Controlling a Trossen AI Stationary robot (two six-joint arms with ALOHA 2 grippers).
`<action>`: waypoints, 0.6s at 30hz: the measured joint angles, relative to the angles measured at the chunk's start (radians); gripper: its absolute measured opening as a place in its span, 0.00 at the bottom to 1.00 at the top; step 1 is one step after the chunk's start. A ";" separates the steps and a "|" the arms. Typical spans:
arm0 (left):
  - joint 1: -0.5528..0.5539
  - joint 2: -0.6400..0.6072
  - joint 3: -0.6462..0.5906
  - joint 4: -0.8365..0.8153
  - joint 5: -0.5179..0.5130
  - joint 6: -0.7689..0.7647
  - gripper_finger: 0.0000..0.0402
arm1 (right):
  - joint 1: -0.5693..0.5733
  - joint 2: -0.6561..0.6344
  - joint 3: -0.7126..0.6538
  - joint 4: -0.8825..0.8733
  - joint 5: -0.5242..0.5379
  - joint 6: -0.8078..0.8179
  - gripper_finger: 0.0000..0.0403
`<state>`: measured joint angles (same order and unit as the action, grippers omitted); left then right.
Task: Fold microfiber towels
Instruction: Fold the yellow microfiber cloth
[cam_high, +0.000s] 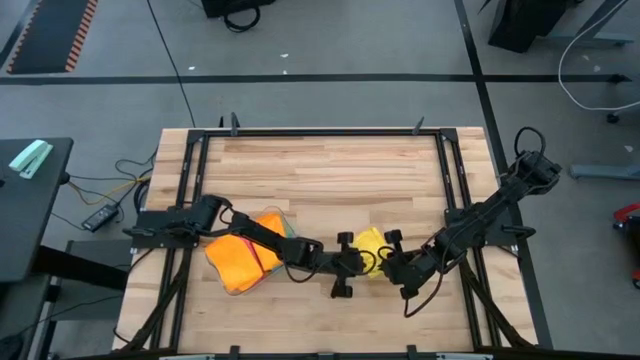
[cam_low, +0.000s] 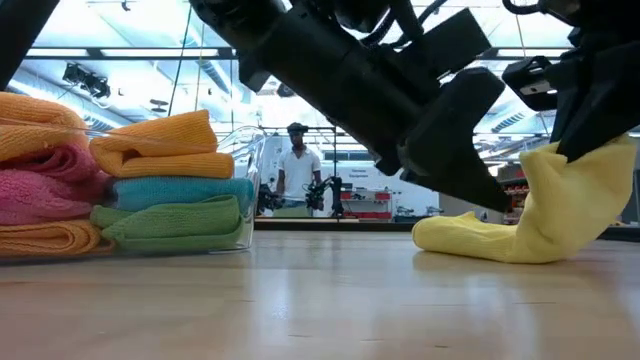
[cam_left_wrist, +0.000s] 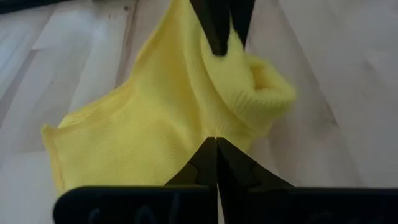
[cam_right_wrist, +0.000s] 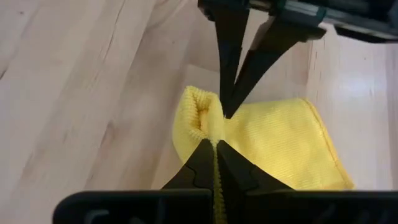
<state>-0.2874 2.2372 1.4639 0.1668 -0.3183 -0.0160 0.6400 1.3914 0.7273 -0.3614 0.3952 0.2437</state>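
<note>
Two end effectors meet over one crumpled yellow microfiber towel (cam_high: 370, 241) in the lower centre of the high view. The left end effector (cam_high: 362, 262) has its fingers pressed together on nothing, just beside that towel, and the right end effector (cam_high: 388, 258) is clamped shut on the cloth's opposite side. In the low view part of the towel is lifted off the light wooden bench (cam_high: 330, 170) while its other end trails on the surface. A stack of folded orange, pink, blue and green microfiber towels (cam_low: 120, 185) fills the low view's left, inside a clear plastic tray (cam_low: 245, 190). Bare wood stretches across the upper half of the bench, up to the black frame rails (cam_high: 320, 131) along its edges.
</note>
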 joint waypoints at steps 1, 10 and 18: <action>0.001 0.000 0.000 0.005 0.000 -0.005 0.01 | 0.000 0.000 0.000 0.000 0.000 0.000 0.02; 0.022 0.008 0.000 -0.104 0.009 -0.120 0.04 | -0.005 0.000 0.000 0.021 0.001 -0.024 0.02; -0.017 -0.033 0.005 -0.139 -0.198 -0.043 0.04 | -0.035 -0.021 0.000 0.015 -0.055 -0.060 0.02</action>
<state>-0.3042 2.2042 1.4692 0.0281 -0.5164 -0.0592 0.6050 1.3706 0.7273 -0.3462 0.3406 0.1833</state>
